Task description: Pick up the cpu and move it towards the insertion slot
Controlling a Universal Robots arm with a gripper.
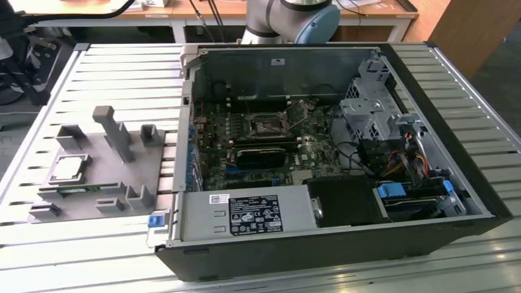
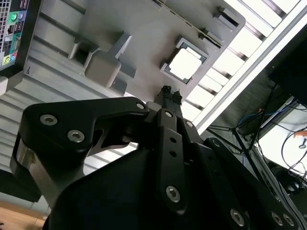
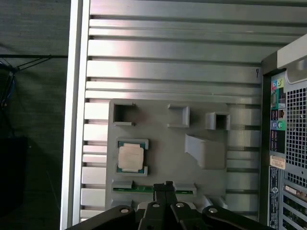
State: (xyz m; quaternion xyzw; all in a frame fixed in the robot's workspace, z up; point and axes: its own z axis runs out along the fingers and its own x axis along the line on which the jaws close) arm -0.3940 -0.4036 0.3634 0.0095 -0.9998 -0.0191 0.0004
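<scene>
The cpu (image 3: 131, 157) is sitting flat in a snug recess of the grey holder (image 3: 163, 143), squared for grasping, on the slatted worktop (image 3: 168, 48). The gripper (image 3: 163, 186) is hovering near it, fingertips together, gripping nothing. The insertion slot (image 1: 267, 126) is waiting well apart inside the open computer case (image 1: 326, 256).

Silvery metal-topped cpu (image 3: 130, 157), matt grey plastic tray (image 3: 163, 146); shiny ribbed metal table (image 3: 168, 48)

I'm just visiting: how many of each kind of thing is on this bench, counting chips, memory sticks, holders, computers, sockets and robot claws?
cpu: 1
green memory stick: 1
grey holder plate: 1
computer case: 1
insertion slot: 1
gripper: 1
Total: 6
</scene>
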